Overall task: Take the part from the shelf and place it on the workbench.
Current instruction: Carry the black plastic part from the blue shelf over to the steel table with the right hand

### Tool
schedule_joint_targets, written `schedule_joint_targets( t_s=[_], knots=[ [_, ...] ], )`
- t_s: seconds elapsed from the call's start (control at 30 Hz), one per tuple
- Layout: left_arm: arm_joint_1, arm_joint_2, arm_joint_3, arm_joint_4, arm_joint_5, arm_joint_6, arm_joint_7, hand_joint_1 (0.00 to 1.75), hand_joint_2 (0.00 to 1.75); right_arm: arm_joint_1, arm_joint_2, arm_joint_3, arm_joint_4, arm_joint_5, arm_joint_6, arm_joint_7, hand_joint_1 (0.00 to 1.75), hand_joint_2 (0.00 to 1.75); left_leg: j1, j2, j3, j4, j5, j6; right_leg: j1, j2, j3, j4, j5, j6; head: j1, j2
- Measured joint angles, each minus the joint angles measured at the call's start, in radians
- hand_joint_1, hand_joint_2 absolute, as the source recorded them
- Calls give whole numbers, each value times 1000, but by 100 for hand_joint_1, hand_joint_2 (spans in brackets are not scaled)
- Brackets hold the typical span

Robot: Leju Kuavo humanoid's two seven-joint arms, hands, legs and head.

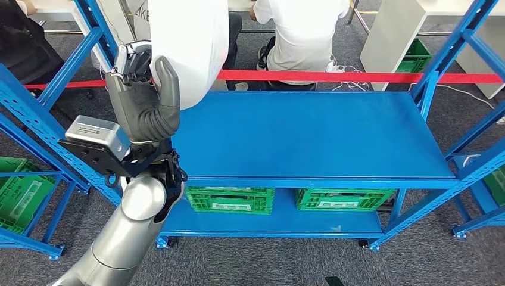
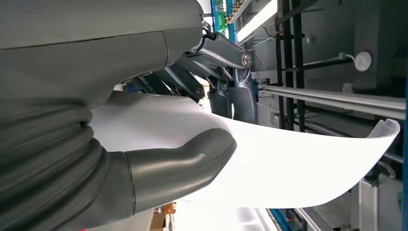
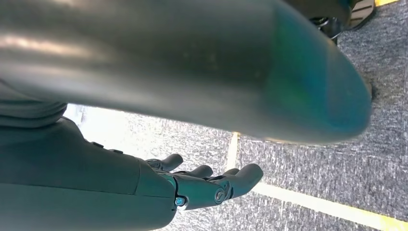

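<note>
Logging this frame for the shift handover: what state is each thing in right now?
left hand: raised, gripping the white part
white part: held up, not yet set down
blue shelf: top bare
green crates: stowed on the lower shelf
right hand: holding nothing, fingers loosely curled above the floor

white part [image 1: 189, 47], blue shelf [image 1: 309, 134], green crates [image 1: 229, 199], red tape [image 1: 357, 77]

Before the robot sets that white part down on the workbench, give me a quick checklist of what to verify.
1. Left hand holds white part, thumb and fingers on opposite faces: ok.
2. Blue shelf top bare where the part was: ok.
3. Part over the workbench: no, still at the shelf's left end: not ok.
4. Right hand holds nothing, hanging over floor: ok.
5. Person in white shirt close behind the red tape: cannot tell if safe.
</note>
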Motion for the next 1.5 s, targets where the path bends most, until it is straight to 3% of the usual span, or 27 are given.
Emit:
schedule_joint_targets(
  t_s=[0.03, 0.1, 0.13, 0.17, 0.2, 0.23, 0.33, 0.47, 0.53, 0.63, 0.67, 0.7, 0.73, 0.83, 0.9, 0.97, 1.0, 1.07, 1.13, 1.17, 1.2, 1.23, 1.27, 1.33, 1.37, 1.4, 1.5],
  knots=[
    [1, 0, 0, -3, 0, 0, 0, 175, 175, 0, 0, 0, 0, 0, 0, 0, 0, 0, 3, 2, 6, -11, 6, 6, 2, -3, -13, 32, -22, 0, 2, 0],
    [5, 2, -1, -6, 0, 0, 0, 175, 175, 0, 0, 0, 0, 0, 0, 0, 0, 0, 3, 6, 10, -17, 9, 12, 8, -6, -67, 149, -86, -4, 4, 0],
    [9, 4, -1, -6, 0, 0, 0, 175, 175, 0, 0, 0, 0, 0, 0, 0, 0, 0, 2, 7, 9, -17, 8, 13, 10, -6, -93, 204, -107, -4, 4, 0],
    [13, 5, -1, -6, 0, 0, 1, 175, 175, 1, 0, 0, 0, 0, 0, 0, 0, 0, 1, 7, 8, -15, 7, 14, 12, -6, -108, 235, -111, -4, 4, 0],
    [15, 7, -1, -6, 1, 0, 1, 175, 175, 2, 0, 0, 0, 0, 0, 0, 0, 0, 1, 8, 7, -12, 6, 13, 12, -7, -104, 229, -96, -4, 4, 0],
    [16, 8, -2, -6, 1, -1, 1, 175, 175, 2, -1, -1, 0, 1, 0, 0, 0, 0, 1, 7, 6, -8, 6, 10, 13, -7, -81, 188, -67, -5, 5, 0],
    [16, 12, -2, -6, 5, -5, 2, 175, 175, -1, -2, -1, 0, 8, 0, -2, 0, 0, 0, 6, 0, 8, -1, -5, 17, -10, 6, 27, -2, -17, 5, 0],
    [18, 20, -3, -6, 12, -10, 2, 175, 175, 0, -2, -1, 0, 13, 1, -4, 0, 0, -1, 3, -8, 16, -2, -31, 22, -7, 6, 6, 2, -46, 4, 0],
    [19, 26, -3, -6, 14, -10, 2, 175, 175, -1, -3, -1, 0, 12, 1, -5, 0, 0, 2, 5, -24, 55, -40, -41, 19, -9, -1, 3, 11, -62, 2, 0],
    [26, 36, -3, -6, 14, -10, 0, 175, 175, 0, -3, -1, 0, 13, 1, -6, 0, 0, 2, 9, -83, 226, -152, -48, 22, -12, -20, 2, 26, -75, -1, 0],
    [30, 39, -3, -6, 14, -9, 0, 175, 175, 0, -3, -1, 0, 13, 2, -6, 0, 0, 2, 9, -92, 268, -170, -48, 24, -13, -27, 2, 32, -75, -1, 0],
    [33, 42, -3, -7, 14, -9, -1, 175, 175, 0, -3, -1, 0, 13, 3, -6, 0, 0, 2, 9, -85, 277, -169, -47, 25, -14, -35, 3, 38, -75, -1, 0],
    [36, 44, -3, -7, 13, -9, -2, 175, 175, 0, -3, -1, 0, 13, 3, -6, 0, 0, 2, 9, -59, 249, -151, -45, 26, -14, -43, 3, 45, -74, -1, 0],
    [37, 45, -4, -10, 13, -4, -6, 175, 175, 0, -2, -1, 0, 12, 6, -6, 0, 0, -3, 10, 68, 57, -95, -32, 27, -13, -59, 2, 65, -62, 0, 0],
    [36, 45, -4, -13, 13, -1, -9, 175, 175, 0, -2, -2, 0, 12, 8, -5, 0, 0, -11, 9, 95, 2, -89, -24, 26, -12, -61, -2, 80, -47, -2, 0],
    [36, 45, -4, -14, 13, 0, -12, 175, 175, 1, -2, -2, 0, 11, 11, -6, 0, 0, -13, 10, 83, -1, -73, -9, 23, -12, -62, -10, 95, -32, -3, 0],
    [36, 45, -4, -14, 13, 0, -14, 175, 175, 1, -1, -2, 0, 11, 12, -6, 0, 0, -12, 11, 77, -4, -62, 0, 22, -12, -67, -6, 85, -27, -3, 0],
    [36, 44, -4, -14, 13, 0, -16, 175, 175, 2, -1, -2, 0, 10, 13, -6, 0, 0, -8, 15, 57, -12, -35, 16, 22, -11, -91, 55, 12, -21, 0, 0],
    [38, 44, -4, -14, 12, 0, -17, 175, 175, 2, -1, -2, 0, 10, 14, -6, 0, 0, -11, 16, 29, -10, -13, 22, 24, -11, -124, 179, -83, -17, 3, 0],
    [40, 44, -4, -14, 12, 0, -17, 175, 175, 2, -1, -2, 0, 10, 14, -6, 0, 0, -12, 17, 14, -8, -3, 23, 25, -11, -132, 233, -105, -16, 3, 0],
    [42, 44, -4, -14, 12, 0, -17, 175, 175, 2, -1, -2, 0, 10, 14, -6, 0, 0, -14, 17, -1, -5, 7, 23, 27, -11, -126, 261, -104, -16, 3, 0],
    [43, 44, -4, -13, 12, 0, -17, 175, 175, 2, -1, -2, 0, 10, 14, -6, 0, 0, -15, 18, -16, -1, 15, 22, 28, -11, -104, 255, -86, -18, 3, 0],
    [44, 44, -4, -13, 12, 0, -17, 175, 175, 1, -1, -2, 0, 10, 14, -6, 0, 0, -15, 17, -30, 4, 23, 20, 29, -11, -63, 214, -61, -21, 3, 0],
    [44, 44, -4, -14, 12, 0, -17, 175, 175, -1, -2, -2, 0, 10, 14, -6, 0, 0, -16, 17, -52, 16, 35, 13, 33, -11, 37, 80, -50, -31, 2, 0],
    [44, 44, -4, -15, 12, 1, -18, 175, 175, -2, -2, -2, 0, 10, 15, -7, 0, 0, -16, 17, -57, 20, 41, 8, 37, -11, 71, 28, -55, -38, 3, 0],
    [44, 44, -4, -15, 12, 1, -20, 175, 175, -3, -2, -3, -1, 10, 15, -7, 0, 0, -16, 18, -60, 21, 47, 2, 40, -10, 87, -1, -64, -45, 3, 0],
    [45, 46, -5, -15, 13, 5, -30, 175, 175, -3, -2, -4, -1, 1, 22, -14, 0, 0, -16, 17, -67, 20, 56, -17, 40, -12, 78, -12, -45, -66, 6, 0]
  ],
)
